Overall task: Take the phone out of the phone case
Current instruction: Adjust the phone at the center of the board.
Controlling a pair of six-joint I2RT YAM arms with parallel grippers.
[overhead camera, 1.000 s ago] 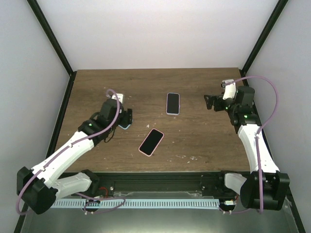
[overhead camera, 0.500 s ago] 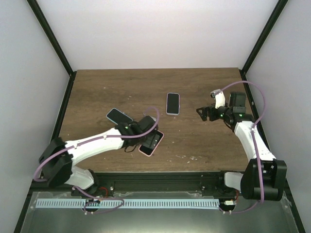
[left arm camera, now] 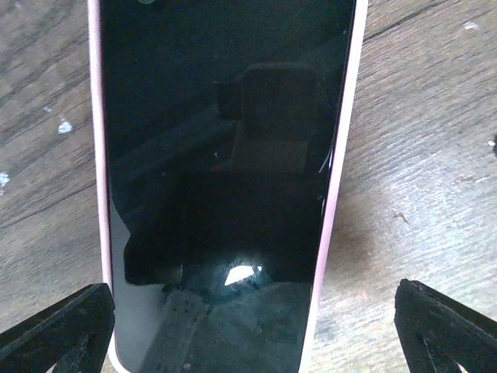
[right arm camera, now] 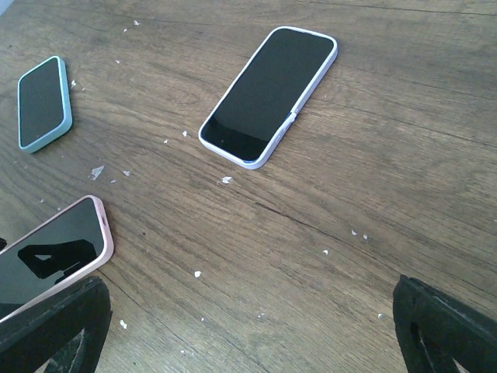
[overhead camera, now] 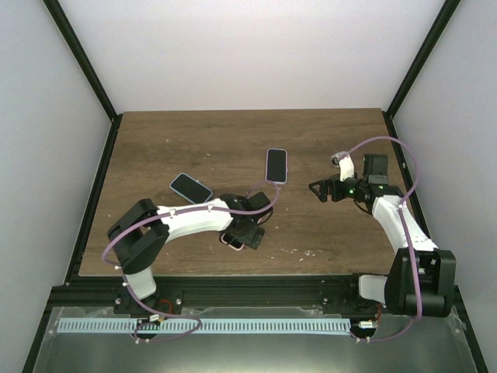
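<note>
A phone in a pink case [left arm camera: 221, 155] lies flat on the wooden table, screen up, and fills the left wrist view. My left gripper [left arm camera: 248, 334] is open just above it, with one fingertip on each side of its near end and neither touching it. In the top view the left gripper [overhead camera: 242, 231] covers most of this phone [overhead camera: 230, 242]. My right gripper [overhead camera: 317, 189] is open and empty over bare wood at the right. In the right wrist view [right arm camera: 248, 334] the pink phone [right arm camera: 50, 252] shows at the lower left.
A phone in a teal case [overhead camera: 190, 187] lies at the left, also in the right wrist view [right arm camera: 44, 102]. A phone in a white-lavender case [overhead camera: 276, 165] lies at centre back [right arm camera: 268, 95]. Small white crumbs dot the table. Black frame posts stand at the table's sides.
My left arm has left the teal phone and swung right to sit over the pink phone. My right gripper has moved left and forward, toward the table's middle.
</note>
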